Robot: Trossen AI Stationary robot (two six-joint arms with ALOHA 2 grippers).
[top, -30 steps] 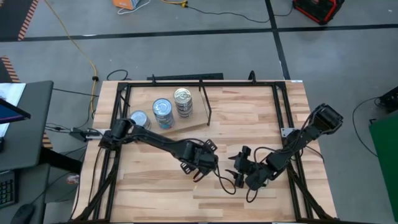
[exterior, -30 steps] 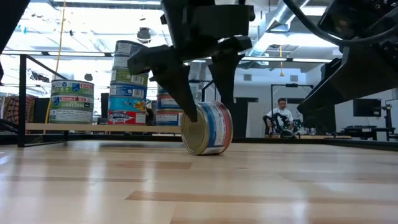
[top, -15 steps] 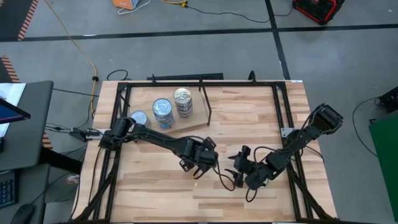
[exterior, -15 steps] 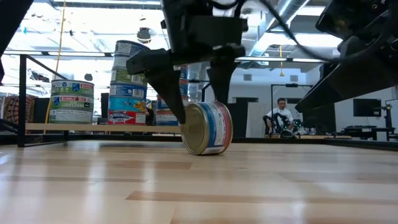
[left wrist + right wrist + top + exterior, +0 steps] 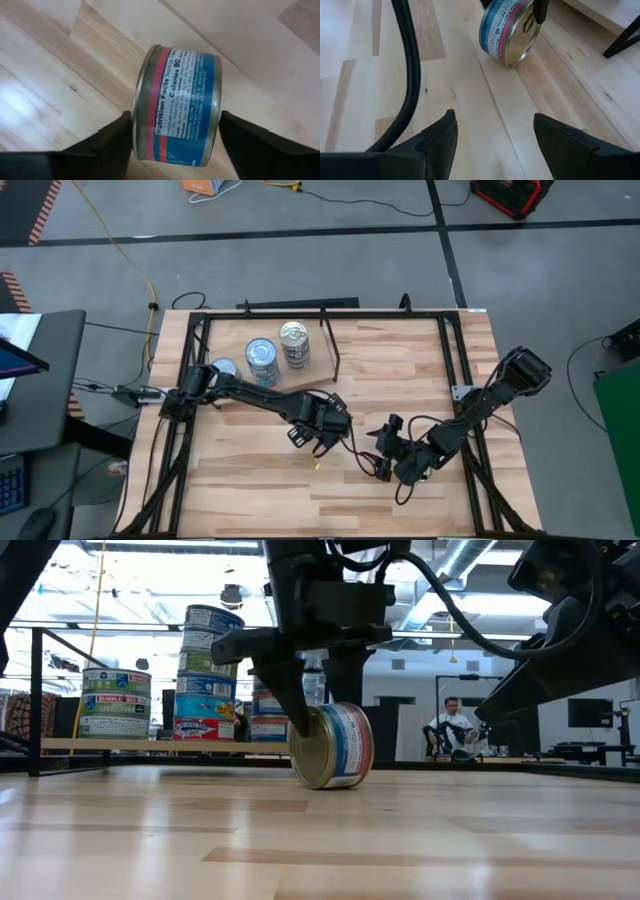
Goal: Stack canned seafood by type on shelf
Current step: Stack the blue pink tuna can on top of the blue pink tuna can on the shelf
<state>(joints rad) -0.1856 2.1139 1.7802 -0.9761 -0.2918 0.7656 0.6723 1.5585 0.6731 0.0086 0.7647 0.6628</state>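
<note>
Dark fingers of the left end effector [image 5: 312, 705] straddle a tin [image 5: 332, 745] that lies on its edge, one finger at each flat end; the jaws stand wide and, judging from the left wrist view, neither finger clearly presses the tin [image 5: 176, 105] yet, so no grip is established. The tin carries a blue and red label with a gold lid. Risk: because the tin rests on its curved wall, an uneven closure, with one finger arriving first, could roll it out from between the fingers or tip it flat; a pinch near the rim could let it slip on lifting. The right end effector [image 5: 495, 137] hangs open and empty just beside the left one, on the side away from the shelf [image 5: 300, 384], with a black cable [image 5: 410, 75] near it that could snag. Beyond the left end effector, stacked tins [image 5: 205, 675] stand on the shelf. The bench [image 5: 320, 840] is pale butcher-block wood, smooth and glossy. Behind it lies a bright workshop where a seated person [image 5: 452, 730] is visible.
</note>
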